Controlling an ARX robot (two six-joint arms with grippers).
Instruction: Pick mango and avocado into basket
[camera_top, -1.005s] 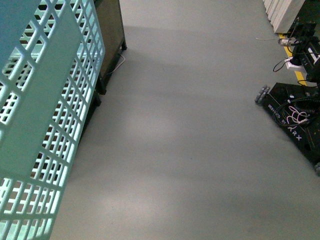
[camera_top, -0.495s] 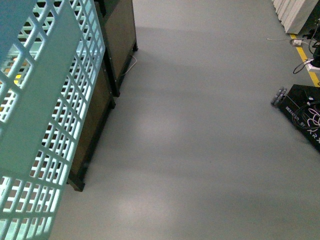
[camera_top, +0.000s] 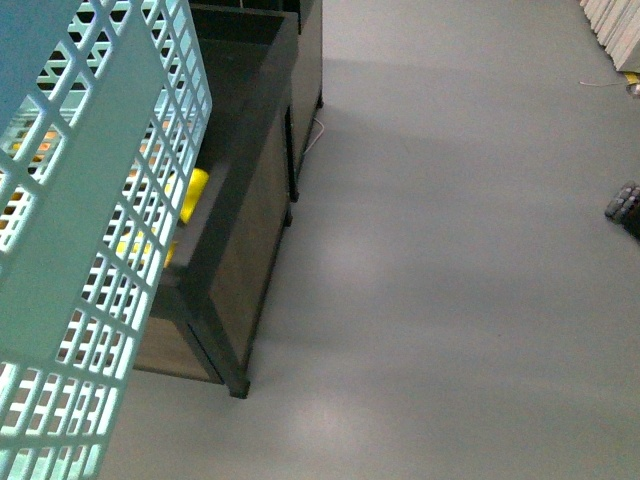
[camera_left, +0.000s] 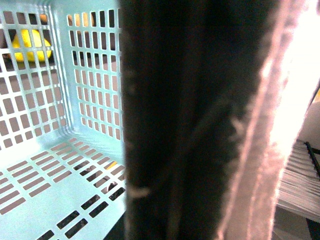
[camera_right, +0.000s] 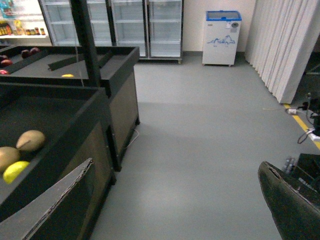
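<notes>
The turquoise basket hangs tilted at the left of the front view, its lattice side close to the camera. In the left wrist view I see its empty slotted floor. My left gripper is shut on the basket and shows only as a dark blur. My right gripper is open and empty above the grey floor, with one fingertip at each side. Yellow fruit lies in a dark bin; I cannot tell whether it is the mango. The avocado is out of view.
A dark display bin stands left, beside the basket. The right wrist view shows tan and yellow fruit in a bin, glass fridges, a small freezer and a curtain. A black wheeled base is at the right.
The front view has swung left: the dark bin has come further into view with yellow fruit inside, and the black wheeled base has slid to the right edge. The basket stays held.
</notes>
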